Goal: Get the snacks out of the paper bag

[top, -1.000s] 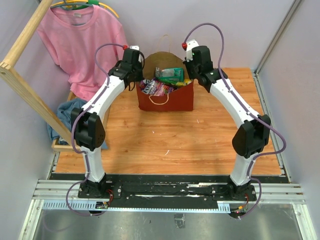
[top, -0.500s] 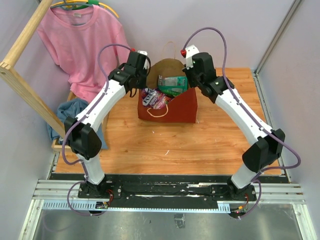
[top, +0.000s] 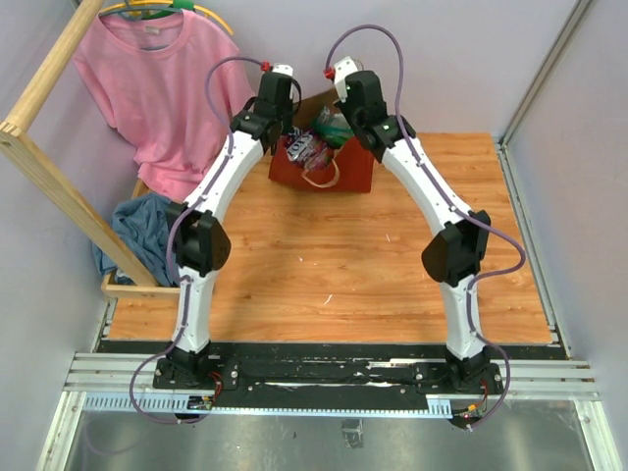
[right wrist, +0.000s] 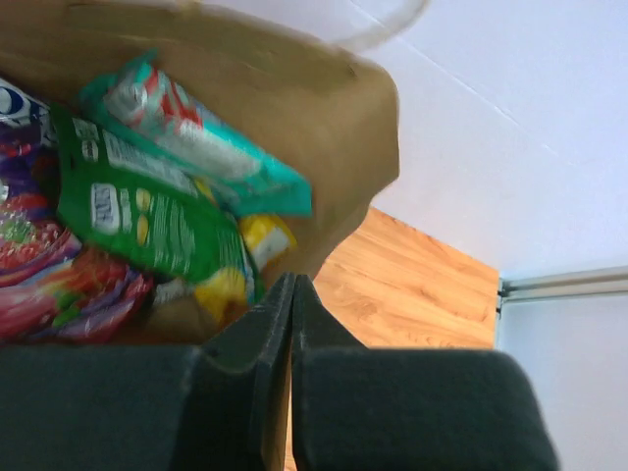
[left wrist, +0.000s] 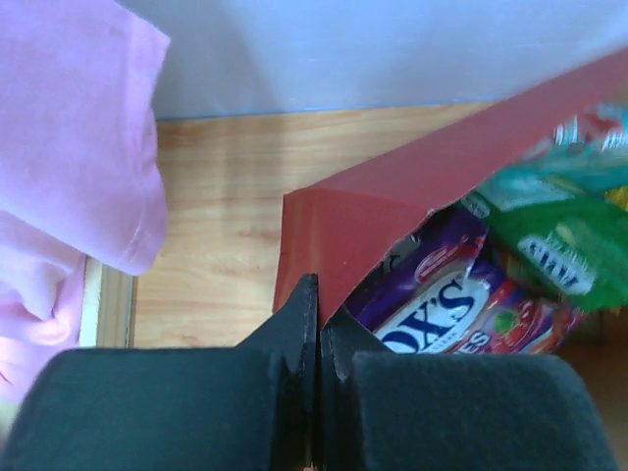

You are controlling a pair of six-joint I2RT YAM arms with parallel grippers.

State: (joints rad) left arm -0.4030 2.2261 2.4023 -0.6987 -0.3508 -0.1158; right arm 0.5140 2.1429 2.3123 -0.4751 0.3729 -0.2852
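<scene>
The dark red paper bag (top: 345, 173) stands at the back of the table, between my two wrists. My left gripper (top: 286, 130) is shut on the bag's left rim, which runs between its closed fingers in the left wrist view (left wrist: 317, 294). My right gripper (top: 349, 122) is shut on the bag's right rim, brown inside (right wrist: 292, 289). The snacks fill the bag: a purple Fox's packet (left wrist: 446, 304), a green packet (right wrist: 147, 221), a teal packet (right wrist: 211, 137) and a yellow packet (right wrist: 265, 240).
A pink T-shirt (top: 162, 83) hangs at the back left on a wooden frame (top: 54, 186). A blue cloth (top: 137, 231) lies below it. The back wall is right behind the bag. The wooden tabletop (top: 334, 275) stretches in front of it.
Both arms have stretched toward the back wall and drawn closer together. The bag has gone back with them and looks narrower, its rims pulled together.
</scene>
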